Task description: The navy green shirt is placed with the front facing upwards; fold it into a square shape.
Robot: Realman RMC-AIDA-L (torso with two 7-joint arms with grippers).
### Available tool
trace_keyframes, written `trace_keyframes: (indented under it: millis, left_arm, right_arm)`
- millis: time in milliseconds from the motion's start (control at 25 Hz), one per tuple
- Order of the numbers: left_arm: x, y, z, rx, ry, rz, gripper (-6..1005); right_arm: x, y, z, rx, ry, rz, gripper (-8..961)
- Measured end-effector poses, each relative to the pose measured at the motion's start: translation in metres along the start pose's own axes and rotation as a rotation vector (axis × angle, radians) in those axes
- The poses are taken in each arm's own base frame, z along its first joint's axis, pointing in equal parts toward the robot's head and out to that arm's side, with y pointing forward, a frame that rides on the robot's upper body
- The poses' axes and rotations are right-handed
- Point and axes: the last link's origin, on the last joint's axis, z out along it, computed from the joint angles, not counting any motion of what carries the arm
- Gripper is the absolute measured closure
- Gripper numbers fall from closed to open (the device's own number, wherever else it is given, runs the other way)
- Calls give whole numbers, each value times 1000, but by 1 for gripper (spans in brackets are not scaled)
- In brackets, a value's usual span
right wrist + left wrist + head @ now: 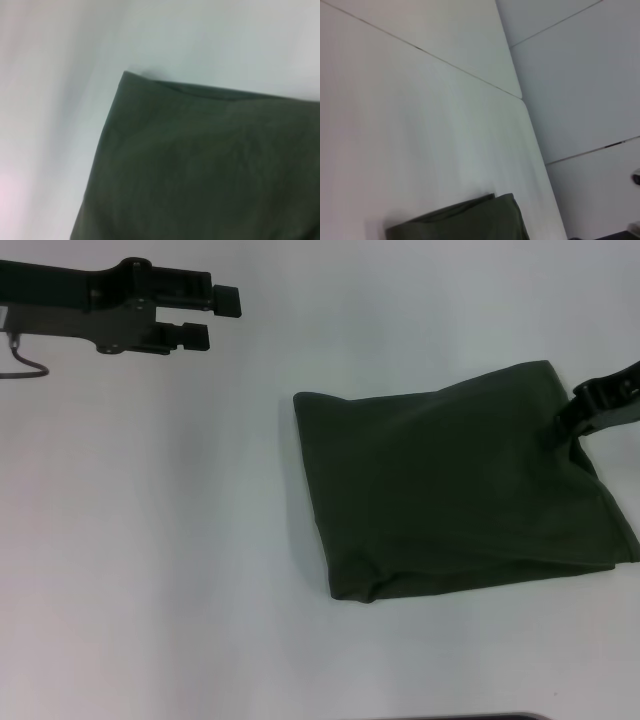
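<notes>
1. The navy green shirt [450, 490] lies folded into a rough square on the white table [150, 570], right of centre.
2. The right gripper [572, 422] touches the shirt's far right corner; I cannot tell how its jaws stand.
3. The left gripper [212, 318] hangs far left, jaws apart, holding nothing.

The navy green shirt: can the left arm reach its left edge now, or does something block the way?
Probably yes. The left gripper hovers open over bare table, and nothing lies between it and the near edge of the navy green shirt. The right gripper sits at the right edge.
</notes>
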Motion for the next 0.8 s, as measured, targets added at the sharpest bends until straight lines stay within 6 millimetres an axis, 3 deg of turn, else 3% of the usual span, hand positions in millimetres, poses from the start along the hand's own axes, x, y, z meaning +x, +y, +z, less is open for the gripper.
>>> trace_keyframes:
  millis: [400,800]
  left_arm:
    - [0,0,5,-6,4,2,282]
    - [-1,-2,5,-2,11,-2,282]
  right_arm:
    - [2,-14,30,116,76,39,939]
    - [4,-34,-20,228,31,113,940]
